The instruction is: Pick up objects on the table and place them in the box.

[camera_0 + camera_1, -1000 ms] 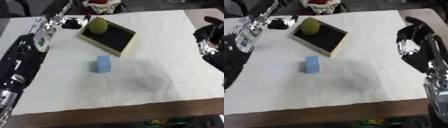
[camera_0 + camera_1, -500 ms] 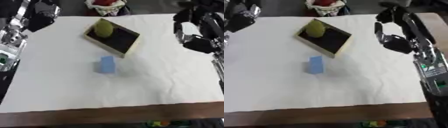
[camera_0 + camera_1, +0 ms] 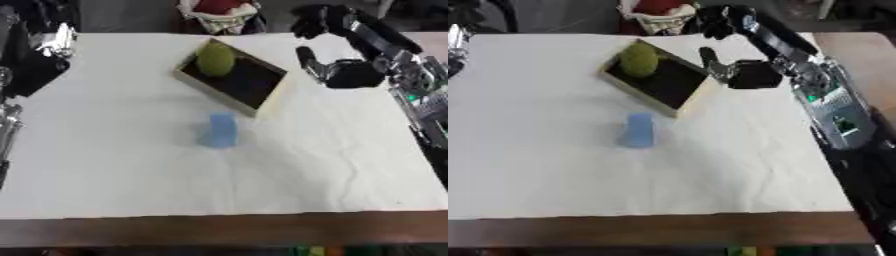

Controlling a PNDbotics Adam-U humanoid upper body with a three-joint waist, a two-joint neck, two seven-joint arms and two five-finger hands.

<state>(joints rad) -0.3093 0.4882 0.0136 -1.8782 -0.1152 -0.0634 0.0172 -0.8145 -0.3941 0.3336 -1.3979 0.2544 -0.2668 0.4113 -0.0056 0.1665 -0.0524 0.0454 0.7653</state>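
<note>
Up at the right, right hand (image 3: pixel 741 70) raised above the tabletop (image 3: pixel 114 165), just beside the right edge of the box (image 3: pixel 234 80); dark hand open, thumb and fingers apart, one finger (image 3: pixel 707 56) pointing up toward the far edge, holding nothing. Black and silver forearm (image 3: pixel 824 100) running from the hand down the right side. The right hand's dark fingers, opposite its thumb, near the far edge of the white cloth, blurred.

Left of the hand, shallow box with pale walls and a dark floor, set at an angle on the white-covered tabletop. Inside it, at the far left corner, a round yellow-green ball (image 3: pixel 215 59), touching the wall.

Nearer the viewer, a small light blue block (image 3: pixel 219 130), alone on the cloth, just in front of the box's near edge and apart from it.

At the far left edge, parts of the left arm (image 3: pixel 35 60), black with silver; hand itself not made out.

Beyond the far edge, a red and white bundle (image 3: pixel 219 11).
</note>
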